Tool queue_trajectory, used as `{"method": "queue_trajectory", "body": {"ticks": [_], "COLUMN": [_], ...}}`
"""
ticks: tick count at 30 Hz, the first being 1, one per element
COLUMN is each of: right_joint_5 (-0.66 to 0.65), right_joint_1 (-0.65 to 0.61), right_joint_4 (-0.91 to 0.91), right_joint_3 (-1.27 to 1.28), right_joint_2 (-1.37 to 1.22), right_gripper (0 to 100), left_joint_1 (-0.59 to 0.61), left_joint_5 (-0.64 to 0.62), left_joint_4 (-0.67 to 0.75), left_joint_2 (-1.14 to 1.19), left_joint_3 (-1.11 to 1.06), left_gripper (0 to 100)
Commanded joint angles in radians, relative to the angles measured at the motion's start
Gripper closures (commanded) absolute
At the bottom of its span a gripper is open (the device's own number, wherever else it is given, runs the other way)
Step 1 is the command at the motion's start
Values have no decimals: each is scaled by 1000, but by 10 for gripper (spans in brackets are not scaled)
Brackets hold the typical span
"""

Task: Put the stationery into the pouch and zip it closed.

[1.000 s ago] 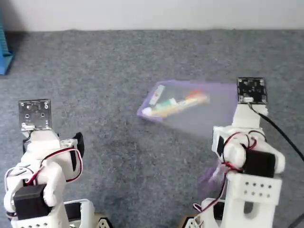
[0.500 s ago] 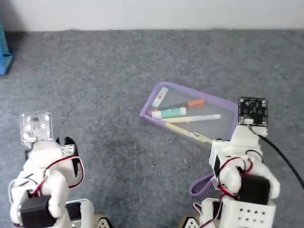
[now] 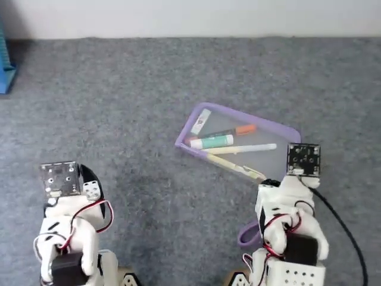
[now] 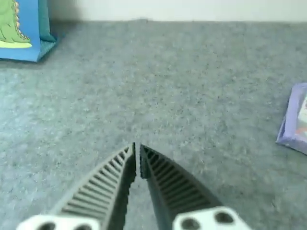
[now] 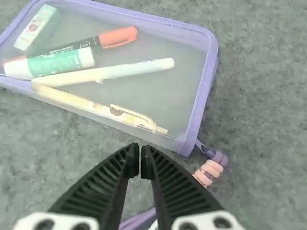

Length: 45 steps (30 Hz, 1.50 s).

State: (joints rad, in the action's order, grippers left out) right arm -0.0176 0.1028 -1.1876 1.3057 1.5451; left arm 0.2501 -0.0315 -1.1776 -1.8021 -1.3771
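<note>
We see the purple-edged pouch [image 5: 168, 96] lying flat on the grey carpet [image 3: 131, 89]. Inside it are an orange-capped marker [image 5: 96, 42], a green tube [image 5: 53, 63], a white pen [image 5: 110, 72] and an eraser [image 5: 36, 28]. The right gripper [image 5: 139, 151] sits just beside the pouch's long edge, its fingers clenched on nothing. The left gripper [image 4: 136, 148], equally clenched and empty, is well apart from the pouch.

The left claw [image 4: 137, 150], jaws together, hangs over grey carpet [image 4: 172, 81], pouch [image 4: 295, 119] well apart.
</note>
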Motion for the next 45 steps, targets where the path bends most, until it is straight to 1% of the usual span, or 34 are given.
{"method": "queue_trajectory", "body": {"ticks": [1,4,9,15,19,27,29,35,38,41,45], "right_joint_5": [3,3,3,3,3,11,11,11,11,11,11], "right_joint_1": [-25,-94,-173,-176,-182,-176,-176,-176,-176,-177,-180], "right_joint_4": [33,27,36,28,27,18,15,-71,-124,-120,-120], "right_joint_3": [77,146,245,348,376,377,377,377,377,377,377], "right_joint_2": [82,160,277,269,269,263,263,269,269,268,268], "right_gripper": [990,990,990,990,990,990,990,990,990,990,990], "left_joint_1": [-18,-54,-155,-180,-181,-181,-180,-181,-175,-175,-173], "left_joint_5": [-3,-3,-8,-8,-8,-9,-9,-9,-9,-9,-9], "left_joint_4": [28,28,37,120,126,120,101,-14,-40,-64,-63], "left_joint_2": [-15,-15,-17,-17,-17,-14,-14,-14,-14,-14,-14], "left_joint_3": [-31,-74,-150,-239,-305,-306,-306,-306,-306,-306,-306], "left_gripper": [987,987,987,987,987,987,987,987,987,987,987]}}
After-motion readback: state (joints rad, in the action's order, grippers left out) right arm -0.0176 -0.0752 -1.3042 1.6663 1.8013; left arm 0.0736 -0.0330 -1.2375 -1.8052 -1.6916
